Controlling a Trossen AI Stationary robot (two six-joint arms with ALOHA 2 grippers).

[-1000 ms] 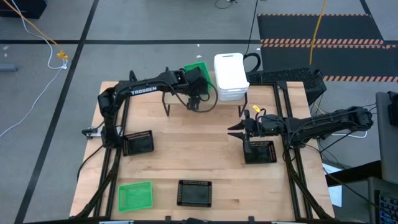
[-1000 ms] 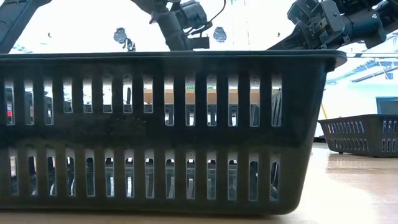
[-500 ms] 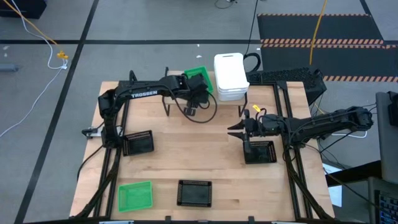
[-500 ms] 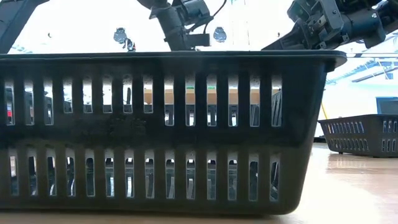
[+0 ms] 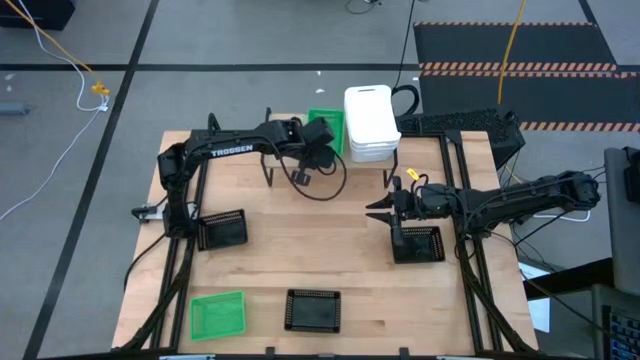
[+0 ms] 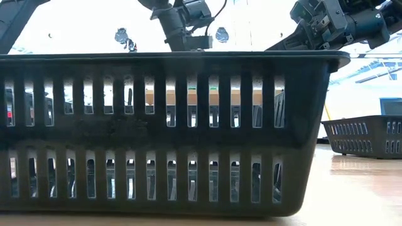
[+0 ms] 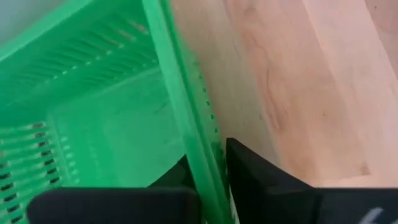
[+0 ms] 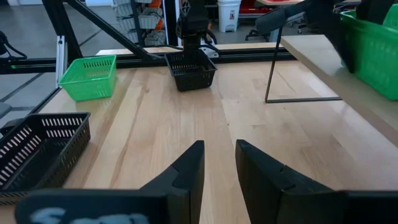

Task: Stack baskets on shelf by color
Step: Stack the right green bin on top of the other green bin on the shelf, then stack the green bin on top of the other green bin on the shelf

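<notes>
A green basket [image 5: 328,122] sits on the shelf [image 8: 317,53] at the table's far side, next to a stack of white baskets [image 5: 370,122]. My left gripper [image 7: 208,165] reaches over the shelf and is shut on the green basket's wall. My right gripper [image 5: 381,212] hangs open over the table's middle right, above a black basket [image 5: 418,243], with nothing between its fingers [image 8: 189,165]. A second green basket [image 5: 217,313] and two more black baskets [image 5: 222,230] [image 5: 313,310] rest on the table. My left gripper has the green basket's side wall [image 7: 194,140] between its fingers, one finger [image 7: 177,180] inside the basket and one [image 7: 255,171] outside, over the shelf board. The fingers come slanting down from above. Whether the basket's bottom is on the shelf does not show.
In the low view, the black basket [image 6: 163,132] at the table's near edge fills most of the picture. The shelf's thin black legs [image 5: 270,175] stand on the table. Bare wood lies between the baskets in the table's middle [image 5: 310,240].
My left gripper has rolled at the wrist and shifted a little toward the table's near side. The green basket has turned about on the shelf and slid closer to the white baskets, its long side now running along them. My right arm has kept still.
</notes>
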